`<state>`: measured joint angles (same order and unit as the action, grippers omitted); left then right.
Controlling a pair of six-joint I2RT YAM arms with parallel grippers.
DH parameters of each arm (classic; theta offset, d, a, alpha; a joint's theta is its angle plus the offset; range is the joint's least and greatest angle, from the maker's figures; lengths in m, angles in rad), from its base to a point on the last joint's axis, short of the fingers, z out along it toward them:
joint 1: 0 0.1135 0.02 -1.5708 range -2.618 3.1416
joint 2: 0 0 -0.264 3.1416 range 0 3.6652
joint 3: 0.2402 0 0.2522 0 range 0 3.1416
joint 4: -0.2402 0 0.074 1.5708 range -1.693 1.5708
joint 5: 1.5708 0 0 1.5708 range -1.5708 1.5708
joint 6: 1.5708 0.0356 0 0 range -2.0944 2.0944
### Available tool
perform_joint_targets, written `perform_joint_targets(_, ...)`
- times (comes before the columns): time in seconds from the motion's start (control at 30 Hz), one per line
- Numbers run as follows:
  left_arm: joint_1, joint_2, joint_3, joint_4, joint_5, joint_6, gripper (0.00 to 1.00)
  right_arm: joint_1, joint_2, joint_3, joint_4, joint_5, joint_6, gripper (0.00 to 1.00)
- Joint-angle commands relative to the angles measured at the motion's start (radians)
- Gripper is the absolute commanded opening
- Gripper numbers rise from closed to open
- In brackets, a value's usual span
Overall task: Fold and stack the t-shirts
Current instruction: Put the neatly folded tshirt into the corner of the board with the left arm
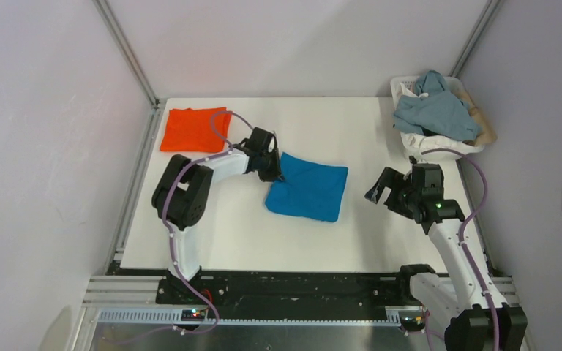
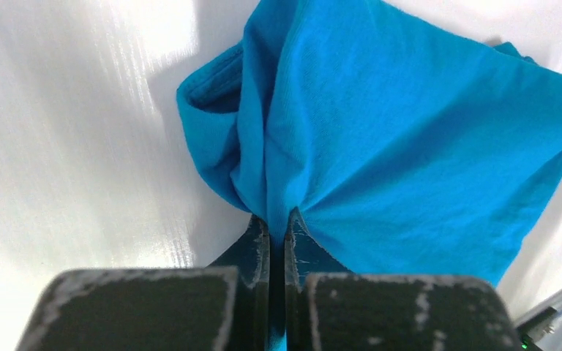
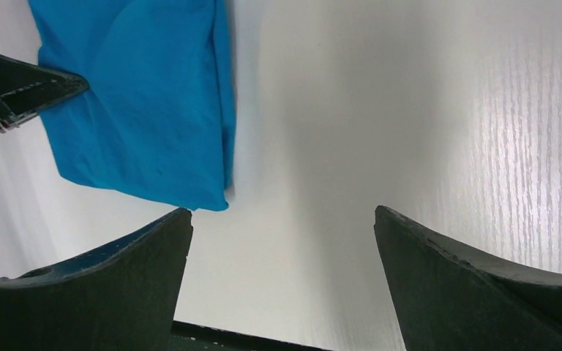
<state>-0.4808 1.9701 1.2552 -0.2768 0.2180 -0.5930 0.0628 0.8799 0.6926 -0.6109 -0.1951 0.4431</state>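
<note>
looked like a robotics lab test cell: white table [image 1: 366,248] boxed in by plain walls [image 1: 44,146] & alu frame rails [image 1: 132,62]. two robot arms [image 1: 183,194] were bolted to a metal base [image 1: 293,292], cables [image 1: 481,190] exposed.

White arms [image 1: 181,252], black joints [image 1: 183,194], purple cables [image 1: 481,191], scuffed black left claw [image 2: 276,219], perhaps a green status light [image 1: 439,205]

Bare table [image 1: 336,124] runs between the blue t-shirt [image 1: 309,191] and the right gripper [image 1: 380,199], and along the far edge from the orange t-shirt [image 1: 194,129] to the laundry basket [image 1: 413,140] (heaped, filling the far right corner). The left arm [image 1: 223,167] bars the gap between the two shirts.
</note>
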Motion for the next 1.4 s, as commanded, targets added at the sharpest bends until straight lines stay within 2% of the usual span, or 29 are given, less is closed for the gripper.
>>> perform_joint_targets(0.0, 0.009, -0.030, 0.025, -0.058, -0.175, 0.074, 0.00, -0.024, 0.007, -0.023, 0.039, -0.040, -0.019, 0.99)
perform_joint_targets(0.13, 0.082, -0.106, 0.069, -0.065, -0.254, 0.197, 0.00, -0.026, 0.011, -0.030, 0.053, -0.052, -0.033, 0.98)
perform_joint_targets(0.3, 0.159, -0.128, 0.151, -0.085, -0.404, 0.452, 0.00, -0.026, 0.009, -0.031, 0.060, -0.064, -0.043, 0.98)
perform_joint_targets(0.53, 0.224, -0.039, 0.373, -0.106, -0.607, 0.749, 0.00, -0.026, 0.019, -0.032, 0.063, -0.064, -0.045, 0.98)
perform_joint_targets(0.67, 0.259, 0.037, 0.506, -0.107, -0.706, 0.853, 0.00, -0.027, 0.022, -0.032, 0.062, -0.053, -0.046, 0.98)
perform_joint_targets(0.87, 0.340, 0.112, 0.652, -0.108, -0.618, 0.880, 0.00, -0.028, 0.028, -0.032, 0.063, -0.038, -0.048, 0.98)
perform_joint_targets(1.0, 0.363, 0.135, 0.725, -0.110, -0.606, 0.881, 0.00, -0.027, 0.031, -0.032, 0.068, -0.021, -0.048, 0.98)
perform_joint_targets(1.37, 0.364, -0.002, 0.724, -0.123, -0.467, 0.829, 0.00, -0.028, 0.007, -0.033, 0.068, 0.003, -0.044, 0.98)
